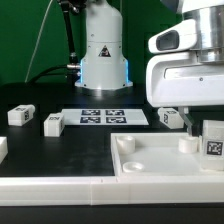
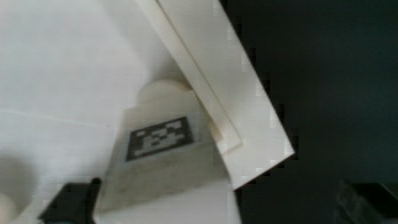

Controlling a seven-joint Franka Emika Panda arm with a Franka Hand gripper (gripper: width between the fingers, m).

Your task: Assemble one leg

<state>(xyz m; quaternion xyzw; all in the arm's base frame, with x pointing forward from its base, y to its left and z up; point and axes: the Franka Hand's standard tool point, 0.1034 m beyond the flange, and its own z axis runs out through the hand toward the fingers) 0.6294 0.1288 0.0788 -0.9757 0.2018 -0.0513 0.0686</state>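
Observation:
One leg (image 1: pixel 213 138), a small white block with a square marker tag, stands upright at the near right corner of the white square panel (image 1: pixel 120 165). In the wrist view this leg (image 2: pixel 169 150) has its round end against the panel (image 2: pixel 71 70), just inside the raised rim (image 2: pixel 222 90). My gripper (image 1: pixel 203 128) hangs over it. In the wrist view my gripper (image 2: pixel 217 205) is open. The leg sits between the fingers, close to one finger (image 2: pixel 71 200), with a dark gap to the other.
Three more legs lie on the black table: two at the exterior view's left (image 1: pixel 20 115) (image 1: pixel 53 123) and one behind my gripper (image 1: pixel 170 118). The marker board (image 1: pixel 100 116) lies in front of the robot base (image 1: pixel 103 60). A round socket (image 1: pixel 125 143) shows in the panel's left corner.

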